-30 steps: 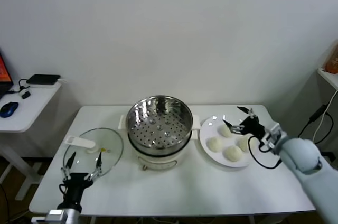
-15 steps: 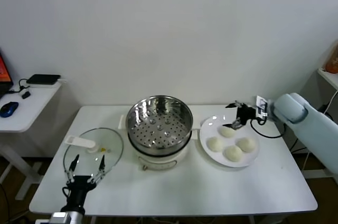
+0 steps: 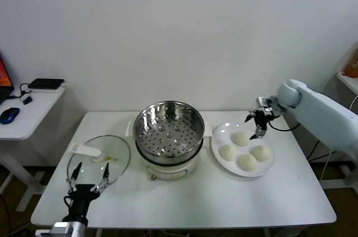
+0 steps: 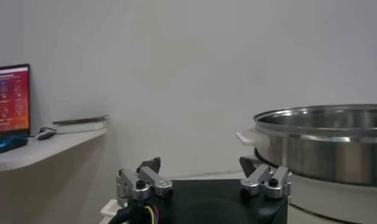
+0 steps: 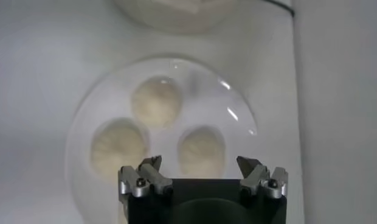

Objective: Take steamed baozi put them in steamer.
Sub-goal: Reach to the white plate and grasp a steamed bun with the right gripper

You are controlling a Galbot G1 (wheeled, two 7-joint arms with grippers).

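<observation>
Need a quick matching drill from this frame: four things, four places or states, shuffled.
1. round shiny steel steamer basket
2. four off-white baozi buns
3. round glass lid
4. right hand

A. on the flat white plate
B. open, above the plate's far edge
C. empty, mid-table
D. flat on the table, left of the steamer

Pairs: 1-C, 2-A, 3-D, 4-B

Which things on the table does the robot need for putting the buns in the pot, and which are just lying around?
Needed for the job:
- four baozi on the white plate
- steamer, nothing in it yet
- right end effector, open above the plate

Just lying about:
- glass lid beside the steamer
- left end effector, open, waiting near the lid
- side desk with a mouse
</observation>
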